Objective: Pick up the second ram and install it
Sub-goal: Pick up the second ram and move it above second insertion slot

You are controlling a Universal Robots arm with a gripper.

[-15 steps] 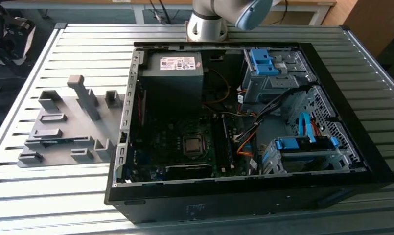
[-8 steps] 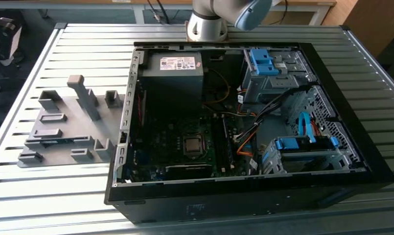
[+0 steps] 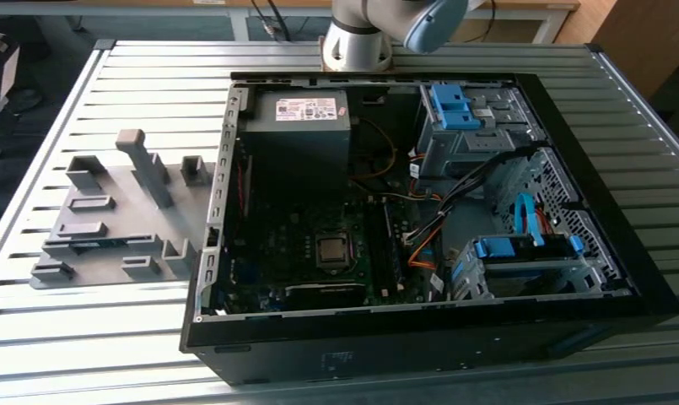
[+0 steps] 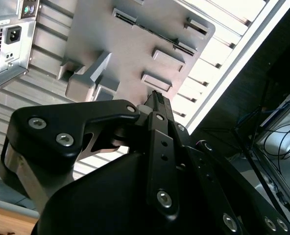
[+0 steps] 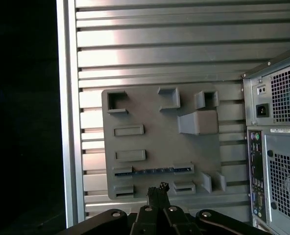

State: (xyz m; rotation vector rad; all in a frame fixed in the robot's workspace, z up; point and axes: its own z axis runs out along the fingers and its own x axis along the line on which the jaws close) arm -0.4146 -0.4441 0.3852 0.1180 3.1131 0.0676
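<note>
**A:** Where is the second ram to be found?

**B:** At the exterior view's left, on the grey holder plate. The second ram is stood on its long edge, its ends cradled in two low blocks. In the first wrist view it is seen as a thin blue strip just past the gripper, apart from it.

**A:** And the gripper's state?

**B:** The fingers are pressed together, with nothing pinched between them. It is poised over the plate.

**A:** How is the stick expected to handle?

**B:** It is judged light and stiff, yet fragile, since a thin board and its chips would be harmed by bending or hard squeezing. A hold is probably best taken across the two flat faces, midway along the upper edge, between the blocks. The contact edge should be left untouched. The smooth faces may be let slip by a weak pinch.

**A:** What writing can be read, further right?

**B:** None is made out on the plate or the ram. Inside the open computer case, a white label is carried on the power supply, but its print cannot be read
</note>
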